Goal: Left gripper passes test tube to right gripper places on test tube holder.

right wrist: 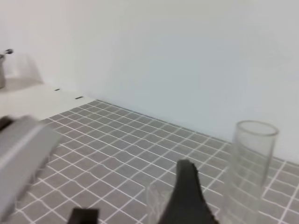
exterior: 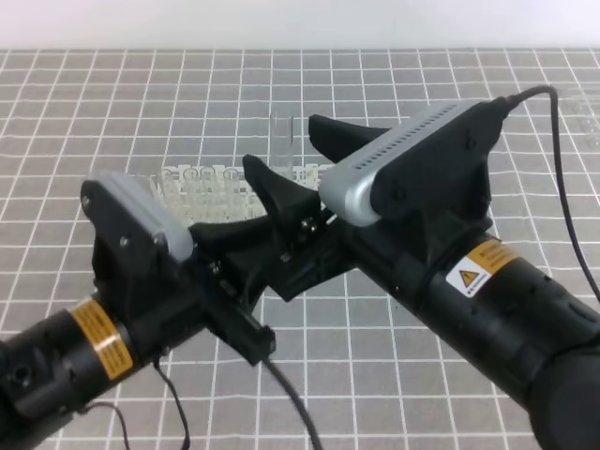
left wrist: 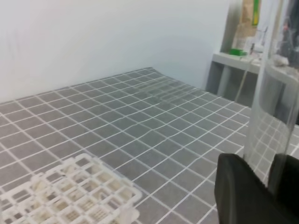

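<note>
The clear test tube (exterior: 283,139) stands upright over the middle of the mat. In the left wrist view the test tube (left wrist: 270,98) rises from between two black fingers (left wrist: 236,186), so my left gripper (left wrist: 262,175) is shut on its lower part. In the exterior high view that gripper is mostly hidden under the right arm. My right gripper (exterior: 280,141) has its fingers spread, one on each side of the tube, and is open. In the right wrist view the tube (right wrist: 248,163) stands just right of one black finger (right wrist: 187,198). The white test tube holder (exterior: 202,192) lies behind the left arm.
Several clear tubes stand in the holder, whose lattice top (left wrist: 70,200) shows at the lower left of the left wrist view. A black cable (exterior: 281,384) trails off the left arm over the grey gridded mat (exterior: 375,356). A shelf with clutter (left wrist: 238,53) stands beyond the mat.
</note>
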